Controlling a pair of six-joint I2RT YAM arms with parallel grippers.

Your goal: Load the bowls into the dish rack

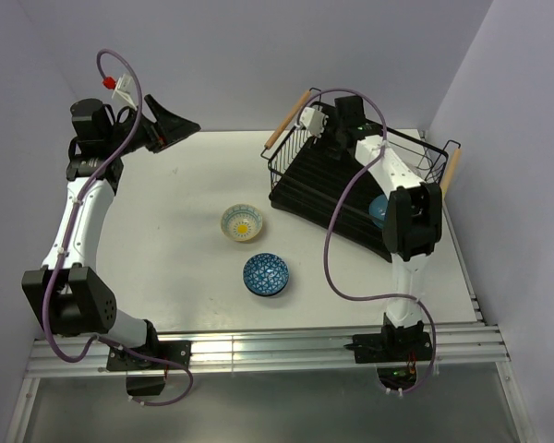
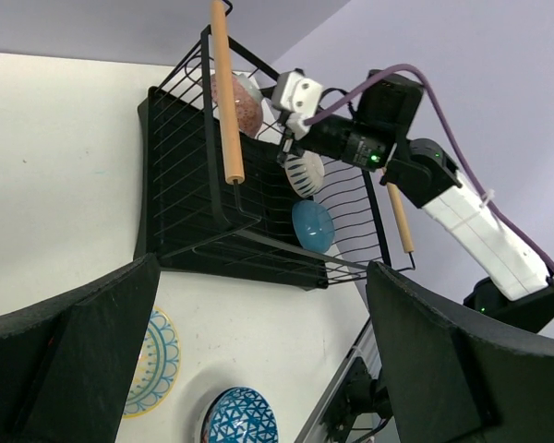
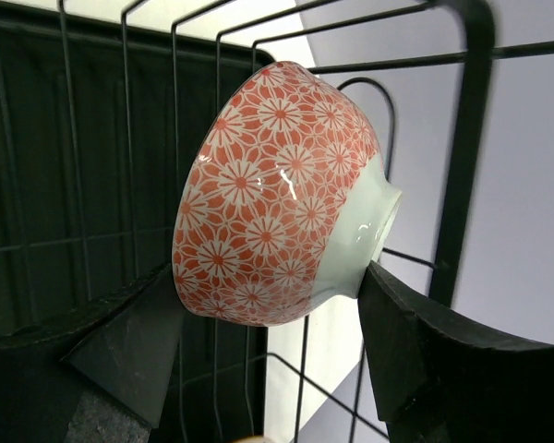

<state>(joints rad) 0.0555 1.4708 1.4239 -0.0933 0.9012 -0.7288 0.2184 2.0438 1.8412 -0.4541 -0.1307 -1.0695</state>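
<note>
Right pincer (image 3: 268, 295): clamped on red bowl (image 3: 268, 185) inside rack (image 1: 319, 180)
Left pincer (image 1: 177, 123): apart, empty
Worktop (image 1: 185, 231): yellow bowl (image 1: 242, 222), blue bowl (image 1: 265, 275) loose
Rack: black wire, wooden handles (image 1: 287, 120), teal bowl (image 1: 379, 210) inside

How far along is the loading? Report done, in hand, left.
Done: teal bowl and striped bowl stand in the dish rack. In hand: right gripper holds the red bowl inside it. Remaining: yellow bowl, blue patterned bowl on the table.

A matte white table (image 1: 166, 240) is closed in by pale lilac walls (image 1: 258, 55) at the back and both sides. A ribbed silver metal rail (image 1: 277, 343) runs along its near edge.
</note>
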